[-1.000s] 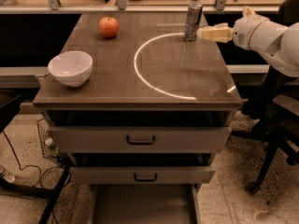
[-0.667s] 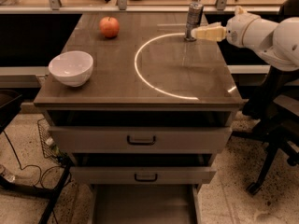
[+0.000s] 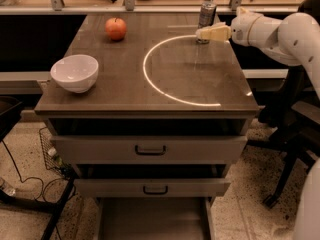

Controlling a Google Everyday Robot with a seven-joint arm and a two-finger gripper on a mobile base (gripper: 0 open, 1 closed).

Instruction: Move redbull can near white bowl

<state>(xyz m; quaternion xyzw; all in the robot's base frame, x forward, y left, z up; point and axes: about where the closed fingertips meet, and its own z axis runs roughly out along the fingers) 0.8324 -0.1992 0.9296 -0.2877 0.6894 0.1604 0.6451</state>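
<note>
gripper (image 3: 201,33): low over table (image 3: 190,84), far right corner, reaching in from right of view
grip: cannot tell how wide; nothing held
redbull can (image 3: 206,15): upright, right at gripper tip, base partly behind it
white bowl (image 3: 75,72): well apart from gripper, view-left, nearer camera
apple (image 3: 115,28): view-left of gripper, far side

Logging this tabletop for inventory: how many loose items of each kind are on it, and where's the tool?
Slim silvery metal drink can: 1
Glossy round white bowl: 1
Red-orange round apple: 1
Total: 3
The tool is in front of the can.
</note>
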